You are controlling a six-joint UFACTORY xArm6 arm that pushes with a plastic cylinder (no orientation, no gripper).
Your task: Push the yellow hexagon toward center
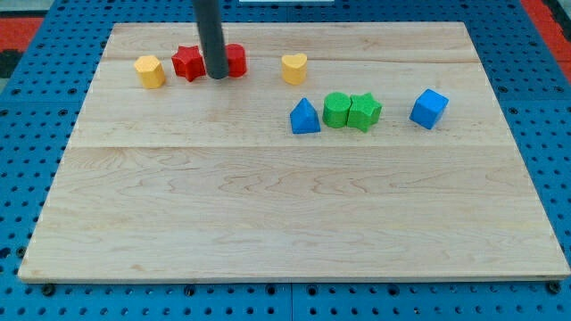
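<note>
The yellow hexagon (pixel 150 71) sits near the top left of the wooden board (pixel 294 205). My tip (pixel 217 75) stands to its right, between a red star (pixel 187 62) and a red block (pixel 234 61), in front of them. The rod hides part of the red block. A yellow heart (pixel 293 68) lies further right, at the top middle.
A blue triangle (pixel 304 117), a green round block (pixel 336 110) and a green star (pixel 363 111) form a row right of centre. A blue cube (pixel 429 108) lies at the right. Blue pegboard (pixel 36 107) surrounds the board.
</note>
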